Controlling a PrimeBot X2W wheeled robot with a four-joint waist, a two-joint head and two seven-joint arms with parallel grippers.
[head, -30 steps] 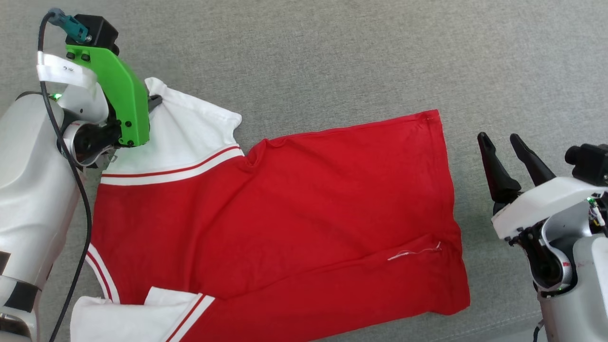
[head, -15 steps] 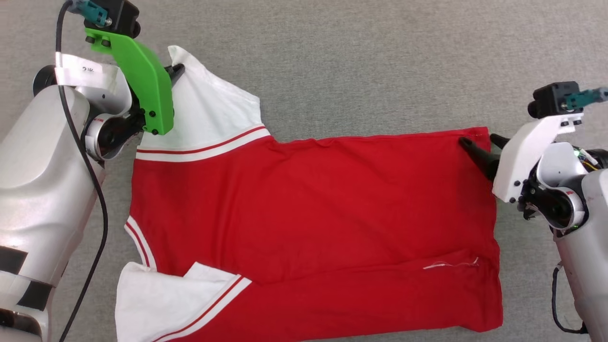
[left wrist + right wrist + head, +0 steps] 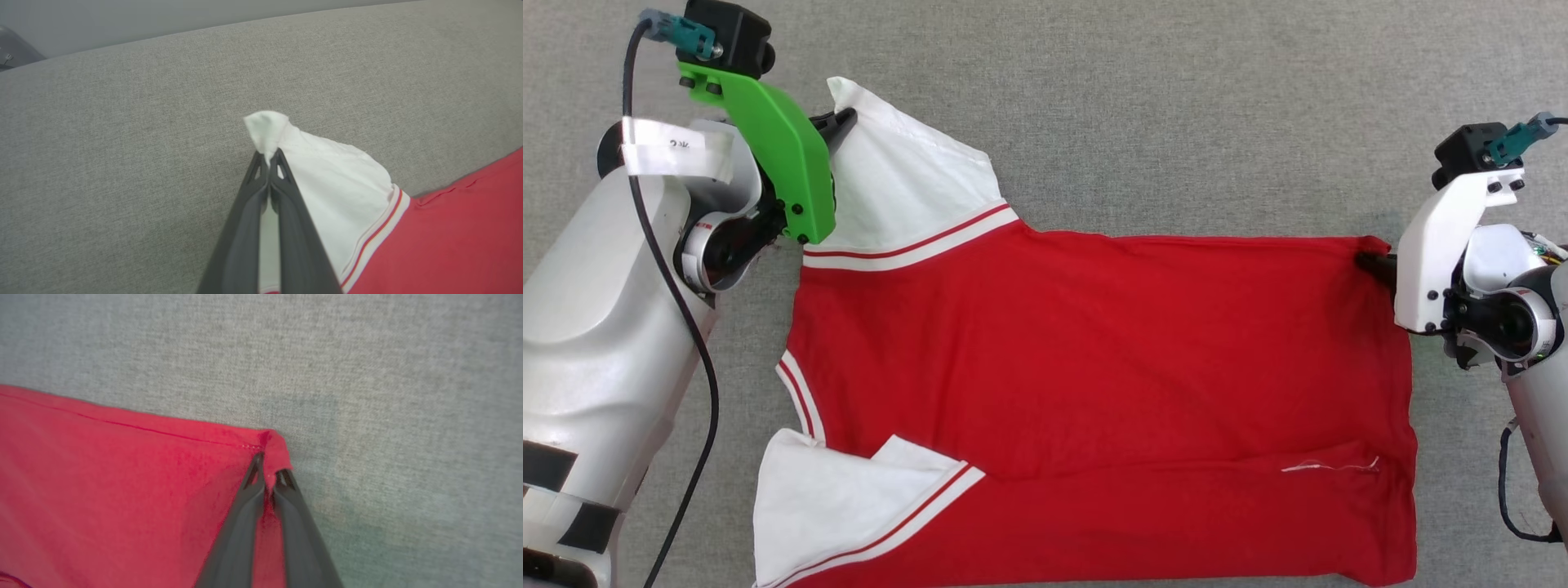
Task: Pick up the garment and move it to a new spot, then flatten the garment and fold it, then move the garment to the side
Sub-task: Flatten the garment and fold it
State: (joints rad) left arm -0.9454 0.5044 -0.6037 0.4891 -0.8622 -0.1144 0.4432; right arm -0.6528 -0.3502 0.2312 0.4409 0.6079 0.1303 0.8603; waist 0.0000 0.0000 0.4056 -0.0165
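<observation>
The garment (image 3: 1094, 384), a red shirt with white red-striped sleeves, lies spread on the grey fabric surface in the head view. My left gripper (image 3: 843, 122) is shut on the tip of the far white sleeve (image 3: 327, 179), at the upper left. In the left wrist view the gripper (image 3: 269, 157) pinches white cloth between its fingertips. My right gripper (image 3: 1368, 263) is shut on the garment's far right red corner (image 3: 269, 445). The right wrist view shows that gripper (image 3: 267, 469) with red hem between its fingers. The near sleeve (image 3: 841, 498) lies folded at the lower left.
Grey woven surface (image 3: 1176, 106) extends beyond the garment on the far side and at the right. A loose white thread (image 3: 1327, 467) lies on the red cloth near the right hem. In the left wrist view the surface's far edge (image 3: 163, 36) meets a grey wall.
My right gripper has moved in from the right and shut on the garment's far right corner. The head camera has shifted. The far edge of the cloth is now pulled straight.
</observation>
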